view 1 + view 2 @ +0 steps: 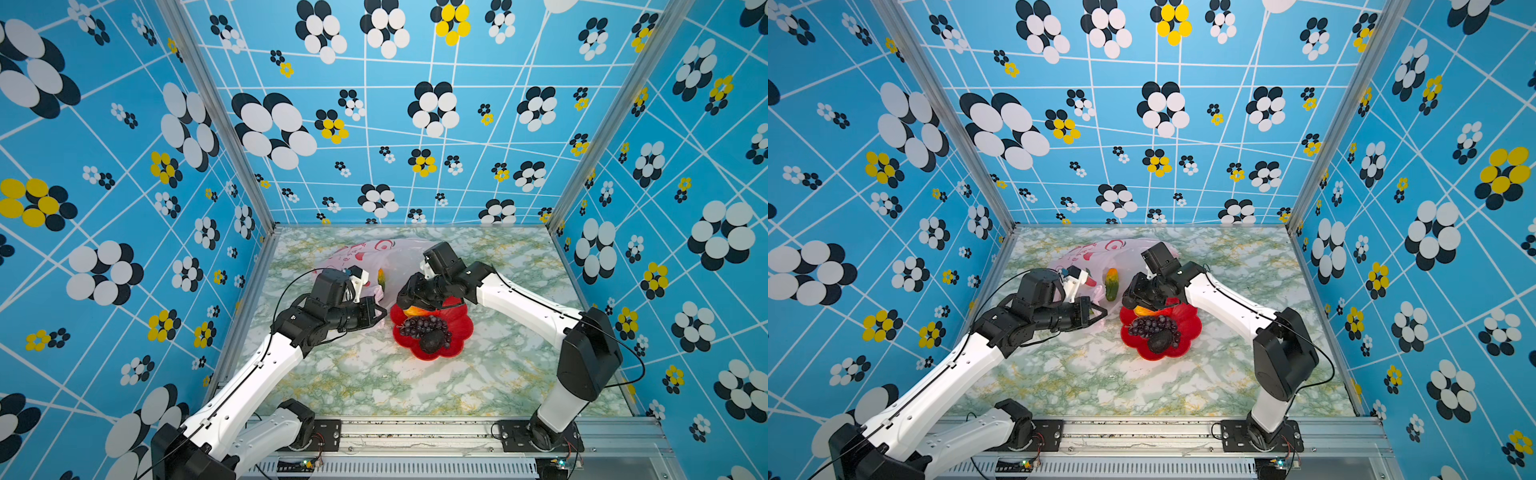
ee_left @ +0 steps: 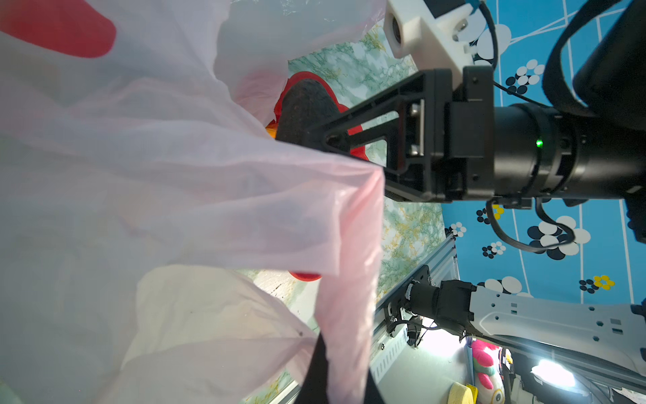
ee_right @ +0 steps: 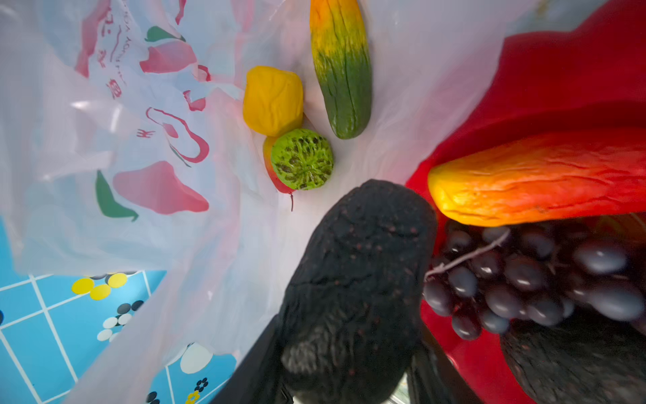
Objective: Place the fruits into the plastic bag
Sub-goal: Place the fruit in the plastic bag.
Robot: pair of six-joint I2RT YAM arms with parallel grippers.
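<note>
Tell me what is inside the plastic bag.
Inside the plastic bag: a yellow fruit, a long green-and-yellow fruit, and a round green fruit atop a mostly covered red-yellow one. Folded plastic hides the rest.

Bright, even light, soft shadows — both top views bow at the edges; close up, the black avocado (image 3: 349, 314) blurs.
</note>
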